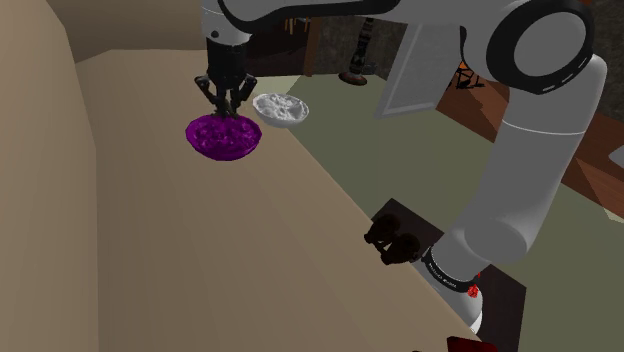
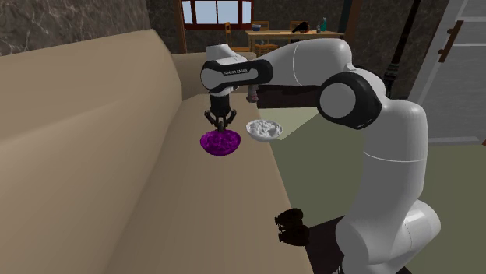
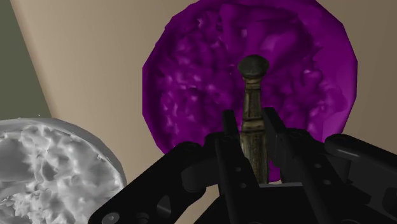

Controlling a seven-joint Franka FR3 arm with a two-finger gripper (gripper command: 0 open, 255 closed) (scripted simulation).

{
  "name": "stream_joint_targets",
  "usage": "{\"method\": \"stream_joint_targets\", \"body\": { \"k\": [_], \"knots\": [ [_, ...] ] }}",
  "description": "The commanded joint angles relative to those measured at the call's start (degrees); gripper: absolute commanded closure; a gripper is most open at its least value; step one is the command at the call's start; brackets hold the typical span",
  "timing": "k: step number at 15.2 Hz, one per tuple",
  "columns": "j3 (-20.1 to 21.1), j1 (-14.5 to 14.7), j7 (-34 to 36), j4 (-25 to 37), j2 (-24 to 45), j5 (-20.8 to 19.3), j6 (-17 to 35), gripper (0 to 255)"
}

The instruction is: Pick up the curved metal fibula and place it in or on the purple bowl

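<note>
The two black fingers (image 3: 229,137) are closed against a slim brownish-metal pin, the fibula (image 3: 252,89). They clasp its lower shaft between them, so its long axis runs straight out along the gripper (image 3: 249,121) and its rounded knob end leads. That knob points down into the purple bowl (image 3: 191,83). In the wrist view the whole visible length of the pin lies over the bowl's bumpy inside, well within the rim and nearer the bowl's middle than its edge. In the shoulder view the gripper hangs directly above the bowl, fingers pointing down at it and close over the rim (whether the knob touches the bowl's floor I cannot tell). The relation that matters is simple: the pin is in the fingers, upright, and the bowl is right beneath it, with no sideways offset to correct. By my reading the carrying is done and only the release is left. Parting the fingers should let the pin drop knob-first and tip over inside the bowl. A white bowl (image 3: 44,165) sits just beside the purple bowl, apart from it, on the same tan surface (image 3: 83,57). It looks far enough off the pin's line not to catch it.
</note>
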Motion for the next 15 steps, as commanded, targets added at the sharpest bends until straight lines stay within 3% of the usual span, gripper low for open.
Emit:
{"method": "stream_joint_targets", "body": {
  "k": [1,6,10,15],
  "knots": [
    [0.00,0.00,0.00,0.00,0.00,0.00,0.00,0],
    [0.00,0.00,0.00,0.00,0.00,0.00,0.00,0],
    [0.28,0.69,-0.30,7.34,0.01,0.14,-7.28,0],
    [0.28,0.69,-0.30,7.34,0.01,0.14,-7.28,0]
  ]
}}
